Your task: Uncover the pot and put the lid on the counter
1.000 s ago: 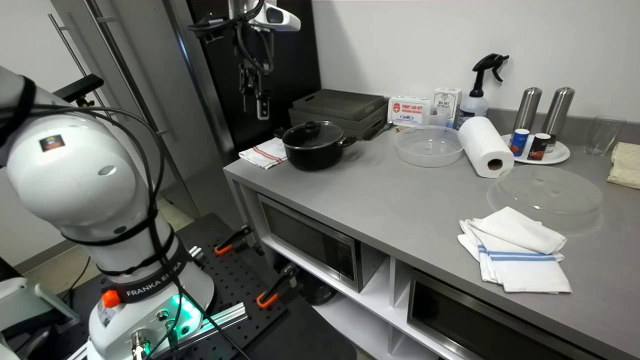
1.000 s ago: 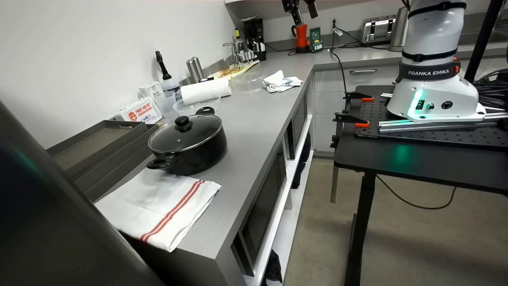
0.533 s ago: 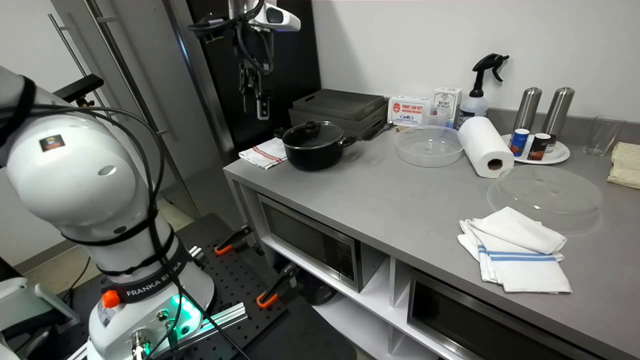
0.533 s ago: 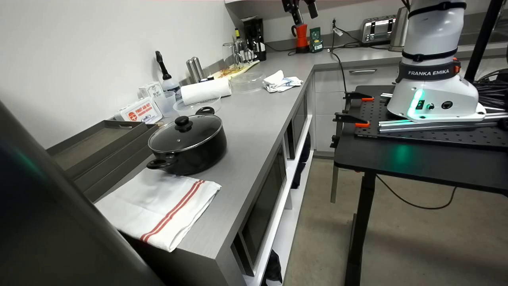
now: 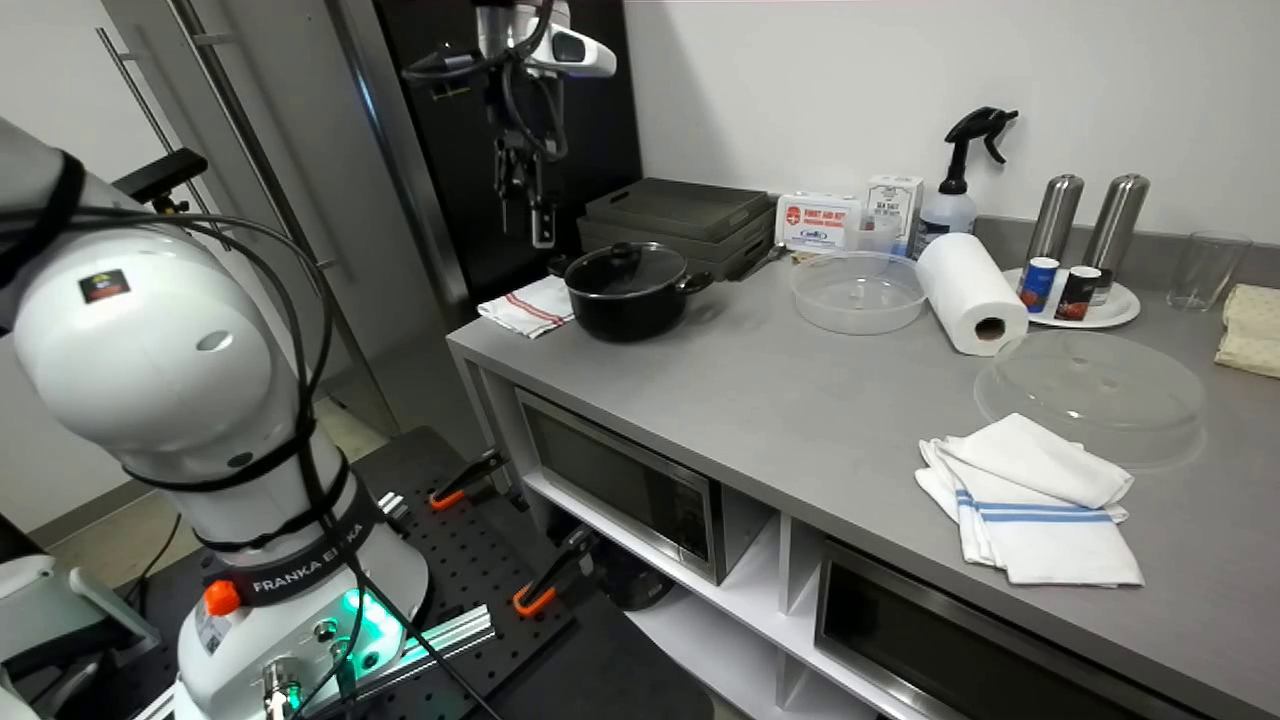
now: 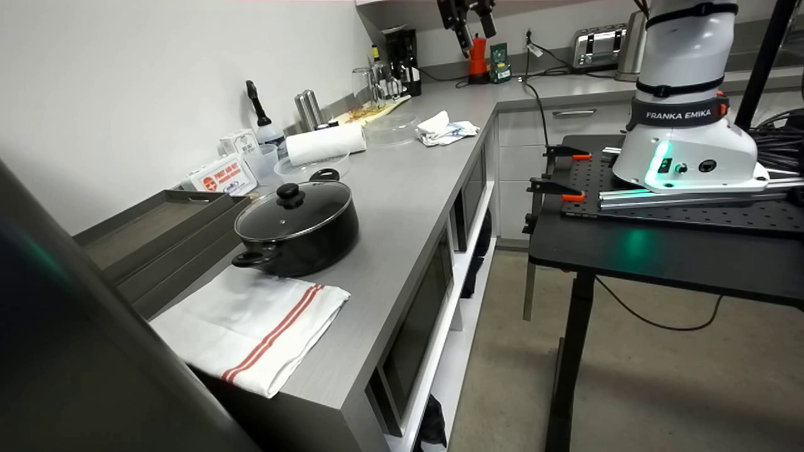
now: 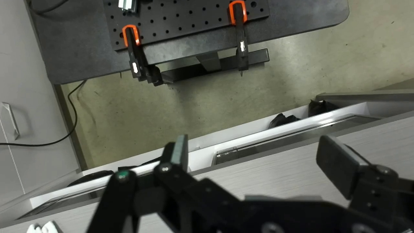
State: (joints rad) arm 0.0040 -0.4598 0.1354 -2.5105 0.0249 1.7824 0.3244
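Observation:
The black pot [image 5: 625, 312] stands on the grey counter [image 5: 770, 390], near its end, in both exterior views [image 6: 317, 248]. The see-through lid [image 5: 645, 270] with a dark centre knob lies flat on the pot; it also shows in an exterior view [image 6: 308, 210]. My gripper [image 5: 525, 222] hangs in the air, pointing down, apart from pot and lid. It also shows at the top of an exterior view [image 6: 478, 39]. In the wrist view its jaws [image 7: 258, 158] are wide apart with nothing between them, with counter and floor below. Pot and lid are out of the wrist view.
A red-striped towel [image 6: 257, 326] lies beside the pot. Dark stacked trays [image 5: 680, 215] stand behind it. Along the counter are a clear round dish [image 5: 858, 295], a paper-towel roll [image 5: 970, 290], a clear cover [image 5: 1100, 385] and a blue-striped towel [image 5: 1040, 510].
The gripper has moved slightly right and down in an exterior view, and left and down in an exterior view. It stays open. Pot and lid have not moved.

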